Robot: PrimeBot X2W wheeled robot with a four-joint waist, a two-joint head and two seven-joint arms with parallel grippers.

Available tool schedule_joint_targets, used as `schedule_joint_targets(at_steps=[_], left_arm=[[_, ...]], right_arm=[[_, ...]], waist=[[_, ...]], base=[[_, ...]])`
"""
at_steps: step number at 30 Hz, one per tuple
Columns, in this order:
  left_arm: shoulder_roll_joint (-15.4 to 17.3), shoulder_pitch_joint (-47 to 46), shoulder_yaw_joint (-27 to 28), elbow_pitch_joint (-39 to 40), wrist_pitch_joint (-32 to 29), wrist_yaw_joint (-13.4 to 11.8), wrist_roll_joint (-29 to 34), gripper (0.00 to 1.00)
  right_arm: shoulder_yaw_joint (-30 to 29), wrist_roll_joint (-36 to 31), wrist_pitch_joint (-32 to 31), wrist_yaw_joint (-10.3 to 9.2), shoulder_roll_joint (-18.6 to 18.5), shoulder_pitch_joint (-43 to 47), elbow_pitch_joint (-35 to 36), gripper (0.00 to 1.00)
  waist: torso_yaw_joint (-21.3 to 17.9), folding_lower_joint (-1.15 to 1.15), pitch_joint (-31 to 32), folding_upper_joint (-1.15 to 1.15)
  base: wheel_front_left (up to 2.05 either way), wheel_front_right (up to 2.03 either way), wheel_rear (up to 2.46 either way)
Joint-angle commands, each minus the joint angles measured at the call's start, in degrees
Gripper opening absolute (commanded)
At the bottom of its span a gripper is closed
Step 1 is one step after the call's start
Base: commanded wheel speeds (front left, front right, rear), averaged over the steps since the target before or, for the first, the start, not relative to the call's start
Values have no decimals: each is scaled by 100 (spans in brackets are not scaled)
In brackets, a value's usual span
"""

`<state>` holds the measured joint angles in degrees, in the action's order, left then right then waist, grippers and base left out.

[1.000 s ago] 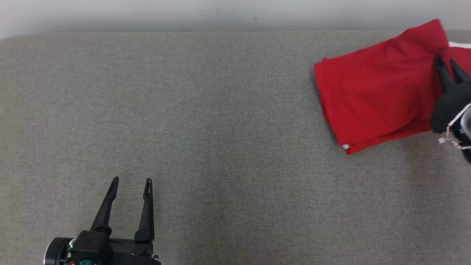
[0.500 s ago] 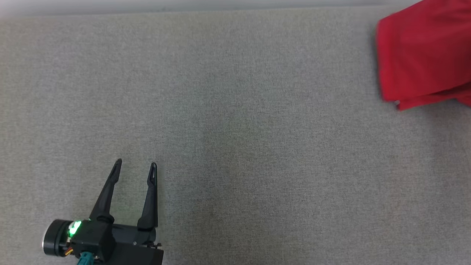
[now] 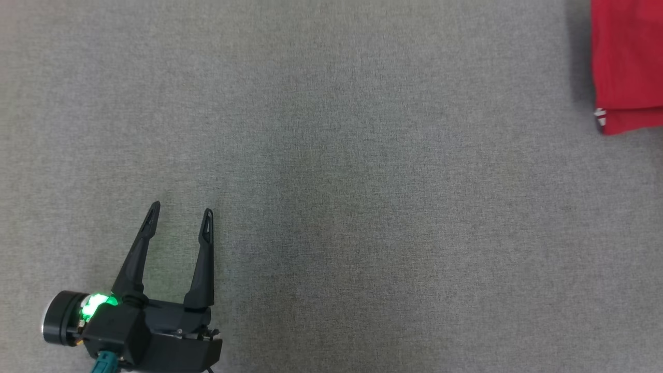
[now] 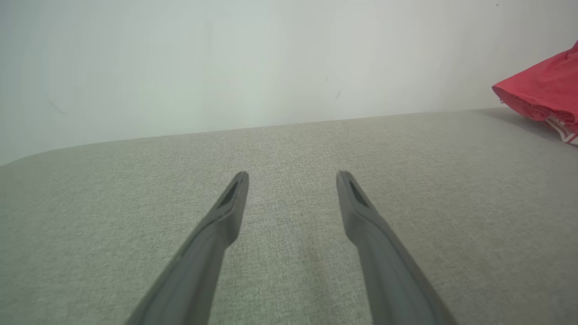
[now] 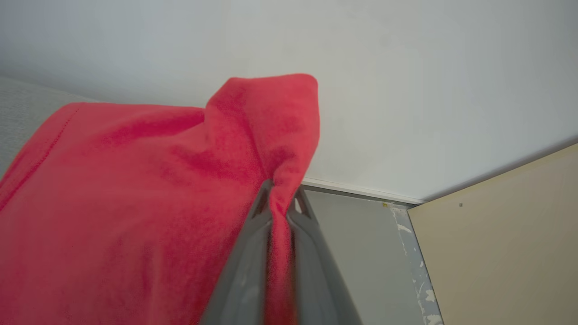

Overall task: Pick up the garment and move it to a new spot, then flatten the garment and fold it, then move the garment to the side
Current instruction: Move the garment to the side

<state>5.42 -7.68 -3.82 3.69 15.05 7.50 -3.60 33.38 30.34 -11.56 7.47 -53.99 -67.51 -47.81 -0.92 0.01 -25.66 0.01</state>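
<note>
The garment is a folded red cloth with a white trim at its corner, at the far right of the grey surface in the head view. My right gripper is shut on a fold of the garment, whose edge stands up between the two fingers in the right wrist view. The garment's left end shows lifted at the right edge of the left wrist view. My left gripper rests at the lower left, open with nothing between its fingers.
The grey fabric surface stretches wide between my left gripper and the garment. A pale wall stands behind it. Past the surface's right end are a grey floor and a beige panel.
The head camera has tilted down and my right gripper has carried the garment to the right, so the wall and most of the garment slid out of the picture. The garment's left edge now hangs squarer. My left gripper stays open.
</note>
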Motion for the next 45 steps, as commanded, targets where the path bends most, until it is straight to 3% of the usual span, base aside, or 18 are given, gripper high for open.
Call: schedule_joint_targets(at_steps=[1, 11, 12, 13, 14, 15, 19, 27, 36, 40, 45], left_arm=[[42, -88, 20, 32, 16, -6, 3, 100], [79, -176, -8, 101, 16, -6, 2, 100], [84, -188, -6, 92, 16, -6, -6, 100], [84, -188, -6, 92, 16, -6, -6, 100], [82, -199, 0, 79, 16, -6, -14, 100], [79, -204, 9, 65, 16, -6, -19, 100], [49, -133, 61, 9, 16, -6, -36, 100], [-78, 112, 188, -164, 16, -5, -41, 100], [-181, 649, 519, -465, 16, -26, -109, 100], [-212, 917, 678, -559, 16, -28, -116, 100], [-230, 1153, 860, -606, 16, -30, -98, 100]], right_arm=[[42, -80, 31, 0, -44, -117, -4, 0], [428, -343, 70, 0, -197, -423, -246, 0], [449, -346, 63, 0, -193, -430, -279, 34], [449, -346, 63, 0, -193, -430, -279, 34], [471, -365, 48, 0, -194, -440, -323, 75], [525, -383, 1, 0, -182, -431, -355, 100], [659, -523, 78, 0, -218, -538, -418, 100], [592, -636, 874, 0, 180, -582, -428, 100], [-234, -332, 2473, 0, 1161, 61, -577, 100], [-699, -476, 2669, 0, 1637, 593, -351, 100], [-1698, -1055, 2673, 0, 2127, 1610, 614, 100]], waist=[[-35, -1, -103, -1], [-25, -1, -271, -1], [-19, -1, -274, -1], [-19, -1, -274, -1], [-13, -1, -271, -1], [-7, -1, -260, -1], [0, -1, -150, -1], [-50, -1, 319, -1], [-187, -1, 1151, -1], [-244, -1, 1514, -1], [-299, -1, 1801, -1]], base=[[0, 0, 0], [0, 0, 0], [0, 0, 0], [0, 0, 0], [0, 0, 0], [0, 0, 0], [0, 0, 0], [0, 0, 0], [0, 0, 0], [0, 0, 0], [0, 0, 0]])
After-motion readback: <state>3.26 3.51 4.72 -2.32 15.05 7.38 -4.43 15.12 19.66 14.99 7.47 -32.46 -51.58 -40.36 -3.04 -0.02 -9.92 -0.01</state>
